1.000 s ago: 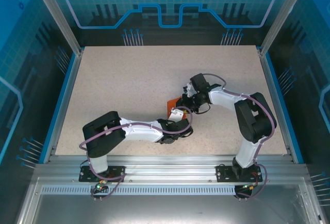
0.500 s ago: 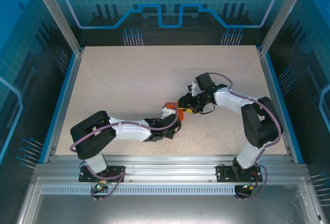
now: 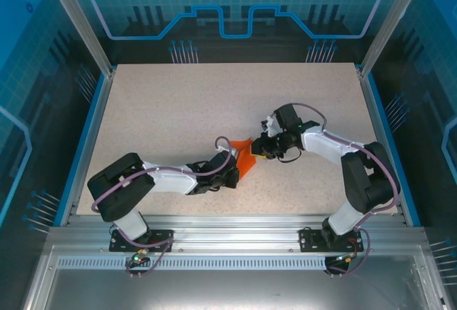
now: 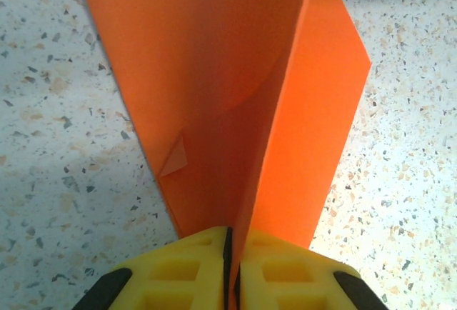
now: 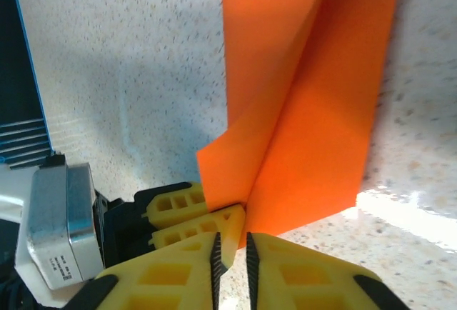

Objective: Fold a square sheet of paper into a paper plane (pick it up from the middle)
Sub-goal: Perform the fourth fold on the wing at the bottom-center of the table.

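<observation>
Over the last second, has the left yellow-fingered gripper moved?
Yes. In the top view the left gripper has turned, shut on the folded orange paper.

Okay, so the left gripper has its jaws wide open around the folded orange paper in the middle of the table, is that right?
Not quite. The left gripper is not wide open: it is shut on the folded orange paper in the middle of the table. The left wrist view shows its yellow fingers pressed together with the paper's edge pinched between them.

Orange paper (image 3: 245,160) on speckled table (image 3: 178,103), left end effector (image 3: 235,166) and right end effector (image 3: 258,151) at opposite edges
</observation>
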